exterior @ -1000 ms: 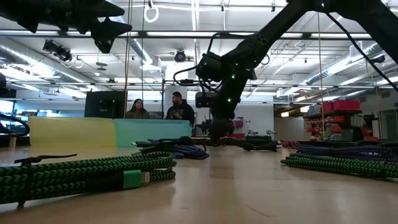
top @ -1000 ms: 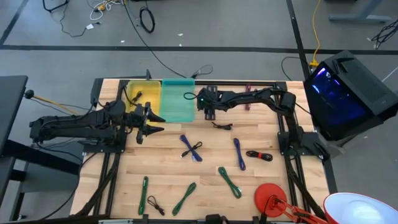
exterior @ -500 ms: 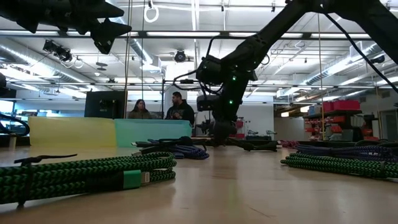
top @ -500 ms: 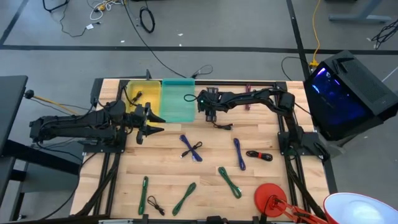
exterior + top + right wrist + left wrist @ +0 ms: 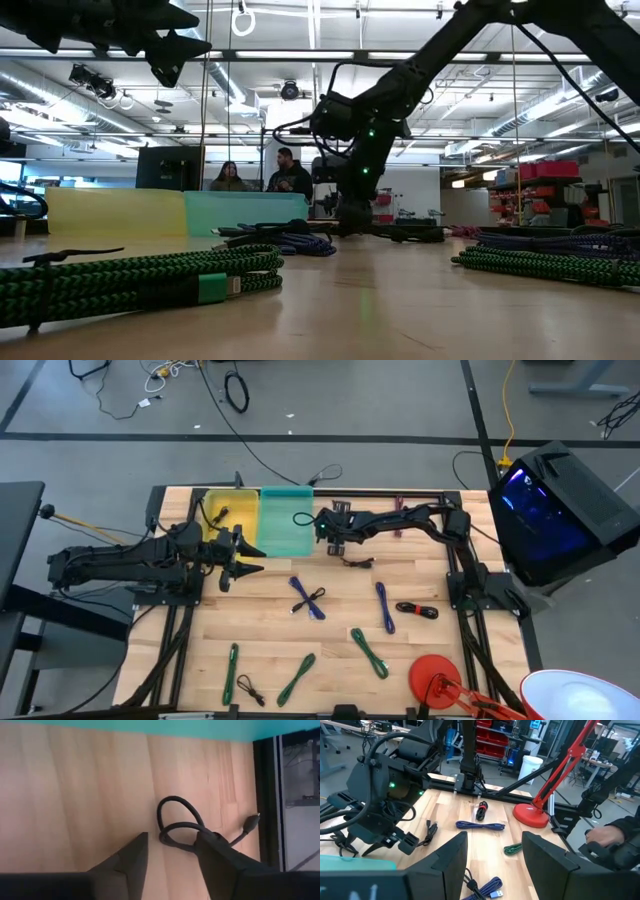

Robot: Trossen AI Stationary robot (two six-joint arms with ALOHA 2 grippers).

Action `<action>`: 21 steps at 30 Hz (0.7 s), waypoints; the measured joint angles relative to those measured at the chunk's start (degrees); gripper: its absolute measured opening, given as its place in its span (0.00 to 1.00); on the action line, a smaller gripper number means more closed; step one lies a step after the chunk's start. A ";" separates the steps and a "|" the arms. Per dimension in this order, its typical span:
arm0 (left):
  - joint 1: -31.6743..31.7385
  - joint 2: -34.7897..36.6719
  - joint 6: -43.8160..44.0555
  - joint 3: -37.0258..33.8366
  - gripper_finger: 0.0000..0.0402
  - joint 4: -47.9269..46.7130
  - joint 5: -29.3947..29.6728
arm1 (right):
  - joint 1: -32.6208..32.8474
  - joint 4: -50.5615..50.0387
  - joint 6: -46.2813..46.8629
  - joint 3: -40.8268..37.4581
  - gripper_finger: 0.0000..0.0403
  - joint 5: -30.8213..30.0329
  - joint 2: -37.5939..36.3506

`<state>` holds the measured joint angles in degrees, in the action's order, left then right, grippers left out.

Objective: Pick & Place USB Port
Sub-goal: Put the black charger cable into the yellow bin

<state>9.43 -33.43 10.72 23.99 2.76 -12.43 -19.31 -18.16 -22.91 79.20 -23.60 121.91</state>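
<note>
A thin black USB cable (image 5: 176, 826) lies coiled on the wooden table (image 5: 270, 630), just right of the teal bin (image 5: 285, 525). My right gripper (image 5: 170, 855) points steeply down over it, open, with one finger on each side of the coil. In the high view this gripper (image 5: 333, 543) covers only part of the cable. My left gripper (image 5: 255, 557) hangs open and empty above the table's left side, level, beside the yellow bin (image 5: 228, 515). My right gripper comes at the black cable from above, slanting from the table's right. The coil's crossing strands (image 5: 186, 839) run under one finger (image 5: 220, 860). I cannot tell whether that finger touches them. The cable lies flat on the table.
Another black cable (image 5: 357, 563) lies just beside my right gripper. Blue cables (image 5: 308, 598) (image 5: 385, 607), a red-black one (image 5: 416, 610) and green ones (image 5: 368, 652) lie toward the near side. A red lamp base (image 5: 435, 678) stands near right. People (image 5: 285, 172) stand behind the table.
</note>
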 joint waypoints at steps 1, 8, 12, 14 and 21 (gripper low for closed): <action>-0.02 0.00 0.00 0.00 0.48 -0.02 0.00 | -0.25 0.01 0.56 0.00 0.40 0.84 -0.01; -0.02 0.00 -1.16 0.00 0.48 -0.15 0.00 | -0.48 -0.01 4.44 0.00 0.31 2.67 0.24; -0.02 0.00 -1.16 0.00 0.48 -0.15 0.00 | -0.44 0.11 4.90 0.00 0.13 3.18 0.34; -0.02 0.00 -1.16 0.00 0.48 -0.17 0.00 | -0.48 0.18 4.67 0.00 0.04 3.85 0.39; -0.02 0.00 -1.22 0.00 0.48 -1.42 0.02 | -0.48 -0.29 5.15 0.00 0.00 4.88 0.15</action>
<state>9.41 -33.43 9.50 23.99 1.35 -12.40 -19.79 -18.45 -17.76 79.20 -18.72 122.06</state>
